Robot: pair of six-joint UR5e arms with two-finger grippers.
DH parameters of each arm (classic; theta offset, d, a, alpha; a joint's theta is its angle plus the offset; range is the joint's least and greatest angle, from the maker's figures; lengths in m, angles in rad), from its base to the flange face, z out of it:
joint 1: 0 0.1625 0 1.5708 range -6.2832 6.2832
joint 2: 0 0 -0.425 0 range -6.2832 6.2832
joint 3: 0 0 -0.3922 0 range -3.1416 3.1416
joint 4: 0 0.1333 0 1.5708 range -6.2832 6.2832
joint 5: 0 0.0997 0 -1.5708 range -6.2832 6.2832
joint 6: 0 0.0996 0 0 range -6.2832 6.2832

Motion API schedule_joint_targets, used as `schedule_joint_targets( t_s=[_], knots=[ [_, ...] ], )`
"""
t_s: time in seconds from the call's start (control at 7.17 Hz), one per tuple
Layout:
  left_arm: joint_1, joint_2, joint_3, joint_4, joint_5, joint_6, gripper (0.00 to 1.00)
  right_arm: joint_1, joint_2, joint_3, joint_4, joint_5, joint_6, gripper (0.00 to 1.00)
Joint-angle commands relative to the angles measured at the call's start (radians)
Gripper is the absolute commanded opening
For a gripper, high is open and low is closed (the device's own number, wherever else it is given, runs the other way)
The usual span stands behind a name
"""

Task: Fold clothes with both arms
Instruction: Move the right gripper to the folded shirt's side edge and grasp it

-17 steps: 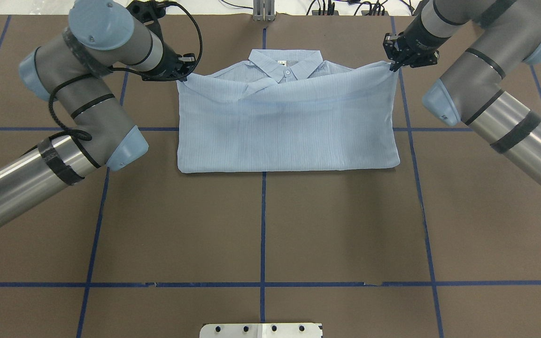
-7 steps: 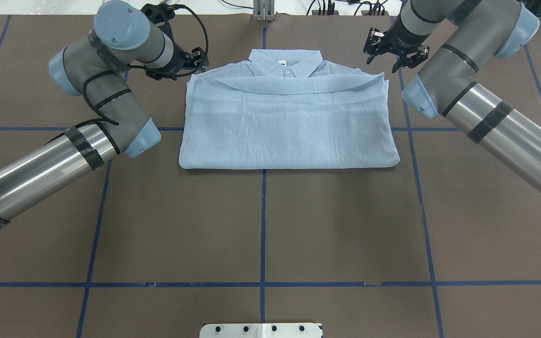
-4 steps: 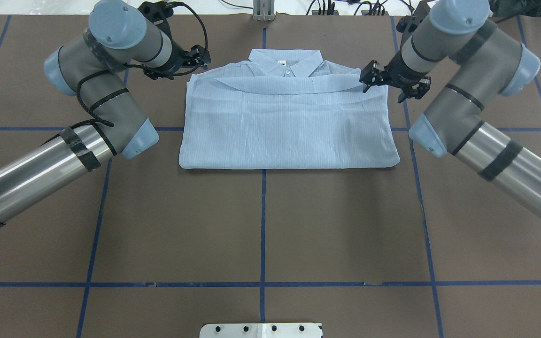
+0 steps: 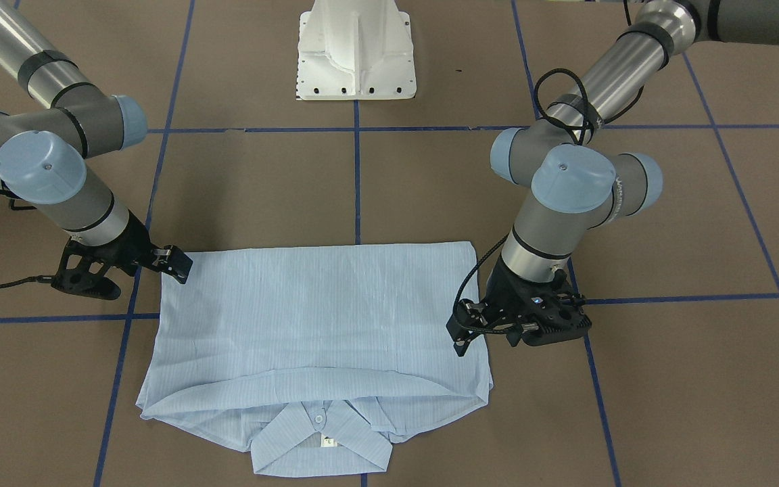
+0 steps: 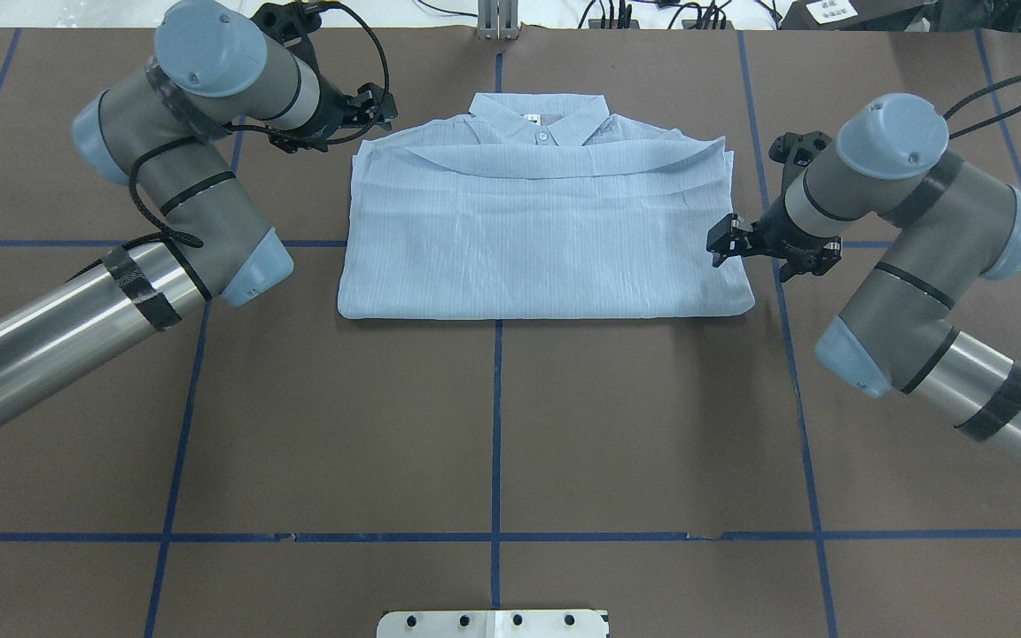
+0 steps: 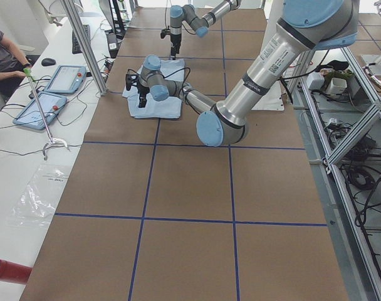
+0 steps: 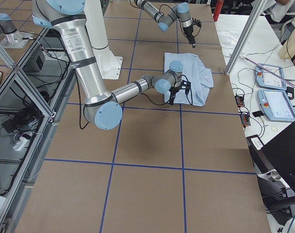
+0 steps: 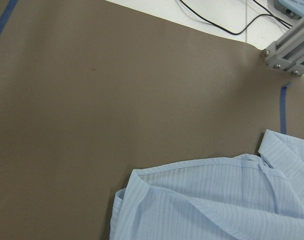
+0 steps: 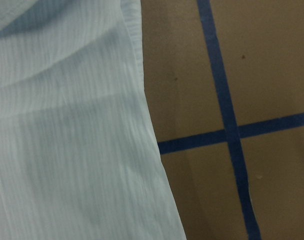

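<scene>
FOLDED AND RELEASED: The pale blue striped shirt (image 5: 546,235) lies in a flat rectangle on my brown table (image 5: 342,425), collar (image 5: 539,120) at the far side, across a blue tape line (image 5: 496,425). My left gripper (image 5: 353,120) hangs spread and empty just beside the collar-end corner. My right gripper (image 5: 745,259), also spread and holding nothing, is at the shirt's right edge, near the folded front corner.

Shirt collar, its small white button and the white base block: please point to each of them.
shirt collar (image 5: 574,122), overhead view, on the leaf at the view's right.
button (image 5: 542,136), overhead view, on its centre.
white base block (image 4: 356,51), front-facing view, on its middle ridge.
</scene>
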Motion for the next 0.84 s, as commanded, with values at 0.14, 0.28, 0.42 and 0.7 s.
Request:
schedule_joint_targets(
  t_s=[0.14,0.28,0.42,0.7],
  knots=[
    [0.001,0.015,-0.001,-0.007,0.001,0.004,1.00,-0.032,0.004,0.005,-0.011,0.006,-0.002,0.47],
    [0.002,0.020,-0.001,-0.010,0.000,0.004,1.00,-0.038,-0.002,0.003,-0.011,0.006,-0.009,0.17],
    [0.002,0.020,-0.001,-0.010,0.001,0.004,1.00,-0.040,-0.004,0.006,-0.011,0.009,-0.012,0.00],
    [0.004,0.021,0.000,-0.010,0.001,0.003,1.00,-0.034,-0.004,0.012,-0.014,0.016,-0.012,0.00]
  ],
)
